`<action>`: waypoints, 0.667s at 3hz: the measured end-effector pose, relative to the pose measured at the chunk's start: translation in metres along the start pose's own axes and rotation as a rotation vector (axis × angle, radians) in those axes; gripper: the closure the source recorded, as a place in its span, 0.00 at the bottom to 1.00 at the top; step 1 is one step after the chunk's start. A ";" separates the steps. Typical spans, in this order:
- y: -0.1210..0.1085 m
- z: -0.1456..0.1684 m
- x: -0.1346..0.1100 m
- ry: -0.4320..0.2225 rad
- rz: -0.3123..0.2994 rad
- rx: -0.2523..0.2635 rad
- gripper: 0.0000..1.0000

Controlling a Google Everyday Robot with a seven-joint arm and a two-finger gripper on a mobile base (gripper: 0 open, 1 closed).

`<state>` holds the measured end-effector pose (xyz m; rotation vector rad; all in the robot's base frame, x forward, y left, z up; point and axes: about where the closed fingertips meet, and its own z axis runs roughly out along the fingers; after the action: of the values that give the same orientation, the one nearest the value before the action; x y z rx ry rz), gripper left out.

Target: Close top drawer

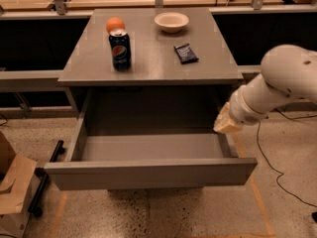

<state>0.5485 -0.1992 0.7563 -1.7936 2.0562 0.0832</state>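
The top drawer [148,172] of the grey cabinet stands pulled far out and holds nothing that I can see. Its flat handleless front panel faces the camera at the bottom of the view. My white arm [277,83] comes in from the right. My gripper [226,124] is at the arm's tan-coloured end, at the drawer's right side wall, behind the front panel and just under the cabinet top's front edge. The two lower drawer fronts are hidden behind the open drawer.
On the cabinet top [148,58] stand a Pepsi can [120,49], an orange [115,24] behind it, a white bowl [171,21] and a dark snack packet [185,53]. A cardboard box [12,182] sits on the floor at left. A cable [267,162] runs along the floor at right.
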 end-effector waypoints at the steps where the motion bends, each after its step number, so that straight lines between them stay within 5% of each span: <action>1: -0.038 -0.021 -0.032 -0.066 -0.096 0.098 1.00; 2: -0.014 -0.039 -0.020 -0.014 -0.100 0.089 1.00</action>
<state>0.5536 -0.1943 0.8020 -1.8330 1.9259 -0.0239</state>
